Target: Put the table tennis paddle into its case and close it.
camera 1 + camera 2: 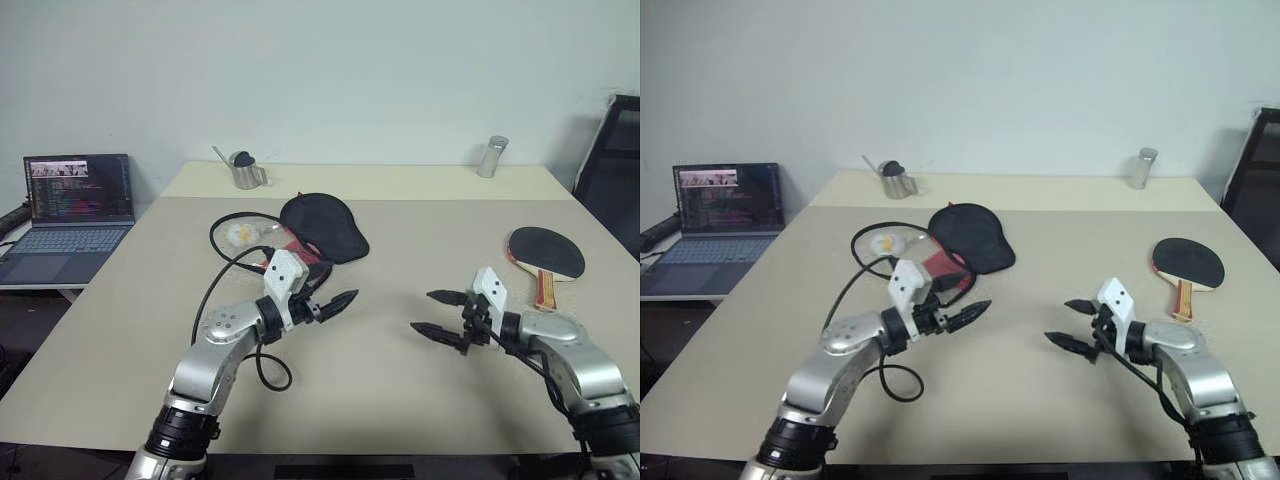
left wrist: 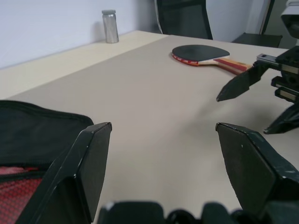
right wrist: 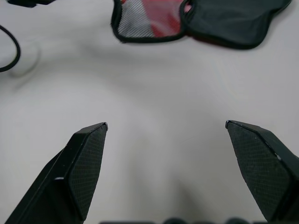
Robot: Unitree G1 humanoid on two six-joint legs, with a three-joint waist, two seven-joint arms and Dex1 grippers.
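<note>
The table tennis paddle (image 1: 545, 252) lies flat at the right of the table, black face up, with its tan-and-red handle toward me. The case (image 1: 320, 228), a black pouch with a red panel and mesh, lies left of centre. My left gripper (image 1: 340, 302) hovers open just in front of the case, pointing right, with nothing between its fingers (image 2: 88, 158). My right gripper (image 1: 422, 311) stands open and empty near the table's front, pointing left, a short way in front and to the left of the paddle. The right wrist view looks toward the case (image 3: 224, 21) across bare tabletop.
A black cable (image 1: 235, 262) loops over the table by my left arm. At the table's far edge stand a metal cup (image 1: 244, 172) with a spoon in it and a metal canister (image 1: 492, 157). An open laptop (image 1: 78, 205) sits on a side desk at left. A black chair (image 1: 615, 160) stands at right.
</note>
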